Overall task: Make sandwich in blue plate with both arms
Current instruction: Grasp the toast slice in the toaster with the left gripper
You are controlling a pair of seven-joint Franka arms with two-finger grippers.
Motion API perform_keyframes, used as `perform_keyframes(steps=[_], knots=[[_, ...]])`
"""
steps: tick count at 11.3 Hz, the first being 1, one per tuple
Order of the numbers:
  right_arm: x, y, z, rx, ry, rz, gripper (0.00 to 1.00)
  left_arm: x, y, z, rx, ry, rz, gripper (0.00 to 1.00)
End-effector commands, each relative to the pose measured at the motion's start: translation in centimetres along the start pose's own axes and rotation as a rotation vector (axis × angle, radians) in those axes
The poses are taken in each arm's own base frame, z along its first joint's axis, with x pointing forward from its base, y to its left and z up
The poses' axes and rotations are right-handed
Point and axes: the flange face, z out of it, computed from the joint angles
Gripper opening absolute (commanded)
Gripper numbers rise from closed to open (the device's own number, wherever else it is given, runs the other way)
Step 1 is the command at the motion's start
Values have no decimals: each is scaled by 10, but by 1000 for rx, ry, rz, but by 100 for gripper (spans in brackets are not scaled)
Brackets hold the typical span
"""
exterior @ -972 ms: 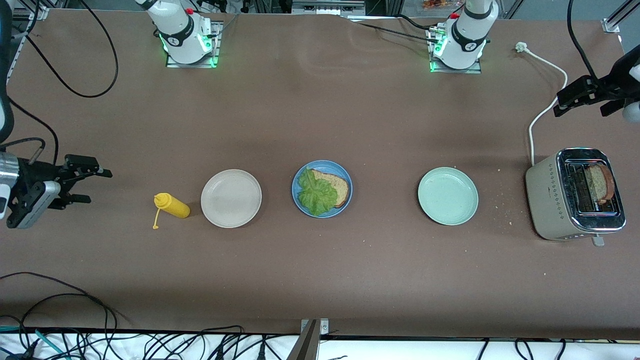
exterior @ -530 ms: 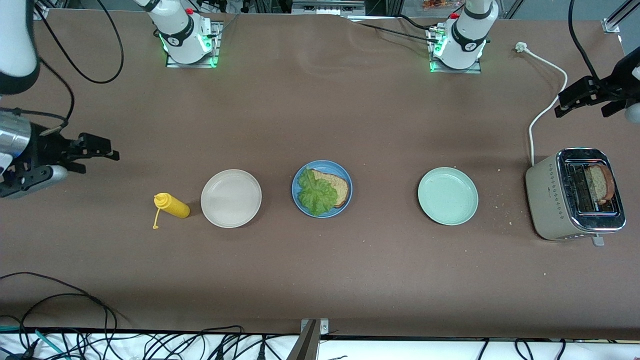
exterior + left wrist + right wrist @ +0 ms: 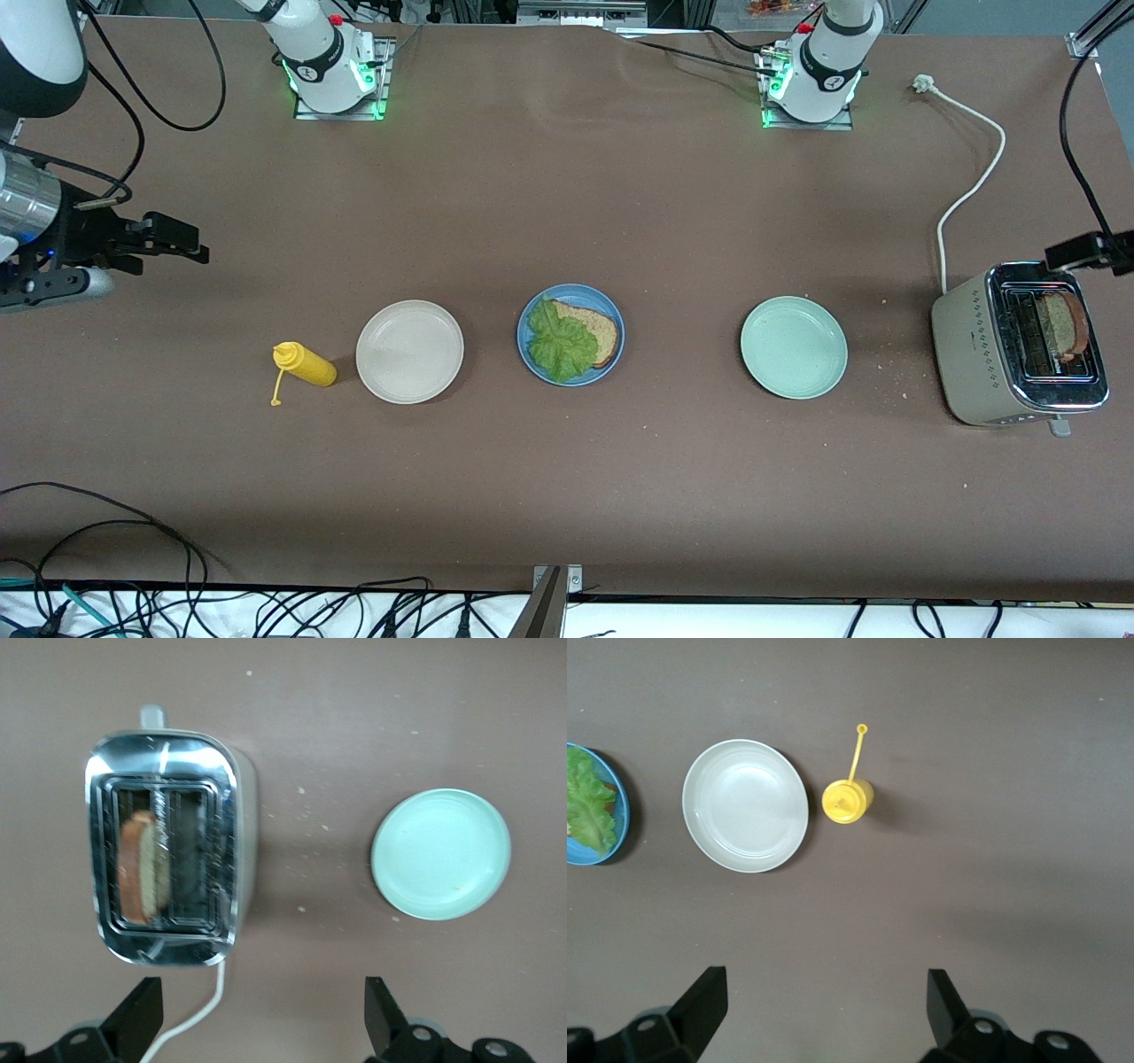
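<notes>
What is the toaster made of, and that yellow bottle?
The toaster looks like metal: its top is shiny and mirror-like, its sides matte beige, maybe painted. The yellow bottle seems soft plastic, smooth and evenly coloured, with a thin cap strap.

Blue plate (image 3: 570, 334), round and shallow with a raised rim, at mid-table (image 3: 567, 496). On it one tan bread slice (image 3: 595, 331) with brown crust lies flat, a ruffled green lettuce leaf (image 3: 560, 342) covering its half toward the right arm's end; no top slice. A second slice (image 3: 1064, 323) stands upright in the toaster (image 3: 974, 354) at the left arm's end
</notes>
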Motion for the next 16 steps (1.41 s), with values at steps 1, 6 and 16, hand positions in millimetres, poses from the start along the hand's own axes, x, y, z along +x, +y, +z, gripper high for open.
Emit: perform_keyframes(steps=[1, 6, 16], knots=[[-10, 14, -7, -47, -20, 33, 100, 27, -55, 33, 35, 27, 41, 100], [-10, 28, -10, -104, -25, 41, 100, 44, -133, 126, 9, -29, 33, 95], [-4, 26, -27, -139, 10, 33, 100, 41, -137, 151, 65, -123, 71, 0]])
